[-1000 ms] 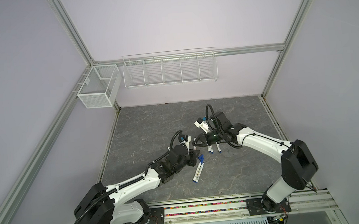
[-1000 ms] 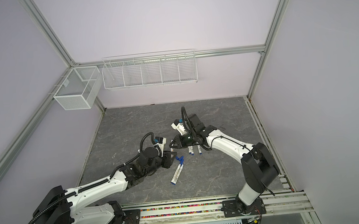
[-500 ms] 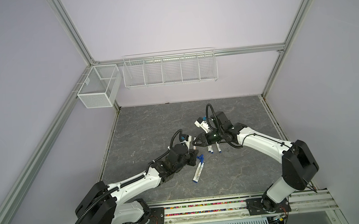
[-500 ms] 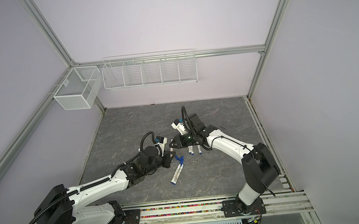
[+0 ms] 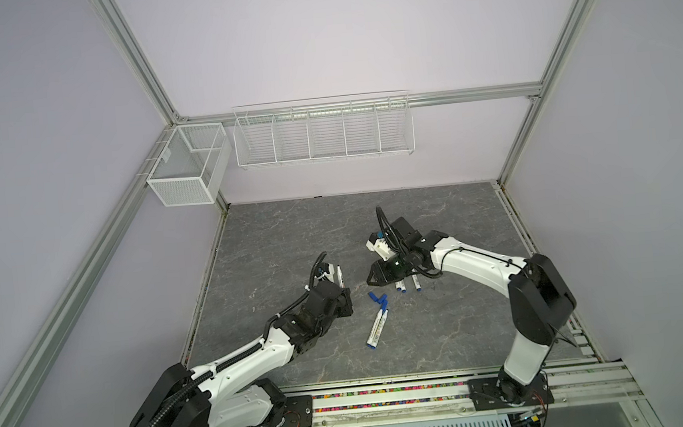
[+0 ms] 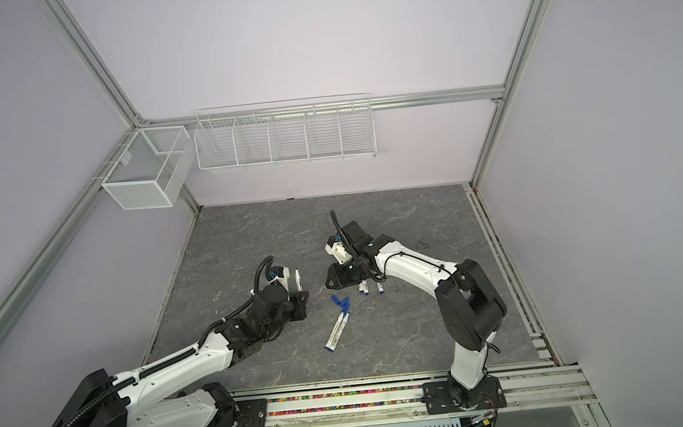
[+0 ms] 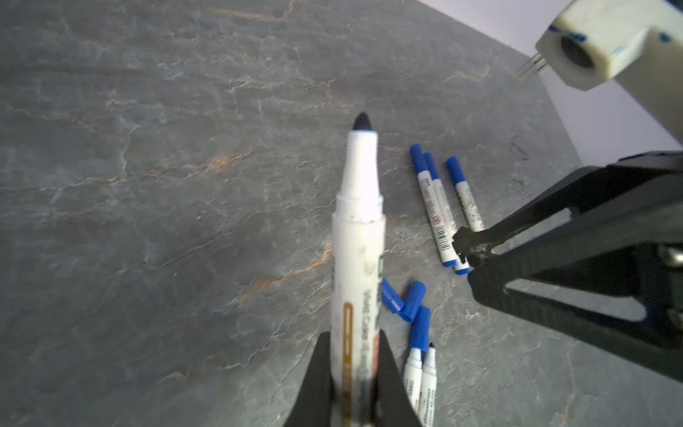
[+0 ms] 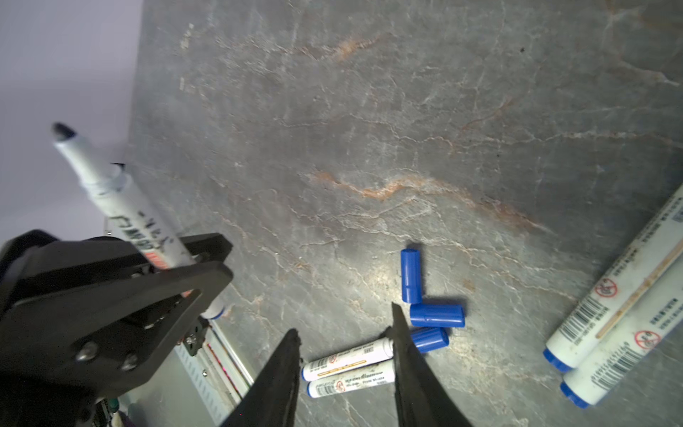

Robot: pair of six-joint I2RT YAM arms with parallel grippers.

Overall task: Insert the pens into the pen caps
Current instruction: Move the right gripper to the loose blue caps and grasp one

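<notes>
A: Grey marbled table [image 5: 291, 235], lilac walls, white wire baskets [image 5: 323, 134] on the back wall. Where does everything sit?

B: Measure from the two loose caps [image 8: 437, 315]. They are blue and lie with their ends together at an angle, near the table's middle. Just beside them, toward the front rail [image 5: 387, 394], a pair of pens [image 8: 347, 358] lies side by side.

A: Capped?

B: One shows a bare dark nib in the left wrist view. A third cap [image 8: 430, 339] sits at the tip of its neighbour. Whether it is pushed home I cannot tell.

A: And the others?

B: Three capped pens [image 7: 436, 210] lie close together near the loose caps, on the right arm's [image 5: 473, 262] side. The sixth pen [image 7: 360, 229] is off the table on the opposite side of the loose caps, its bare nib pointing up.

A: Held how?

B: The left jaws are clamped on its lower barrel, over the printed label.

A: And the right jaws?

B: Parted, with nothing between them. They hang near the loose caps. In the right wrist view the pair of pens shows through the gap, and one finger [image 8: 406, 355] covers the join of pen and third cap.
</notes>
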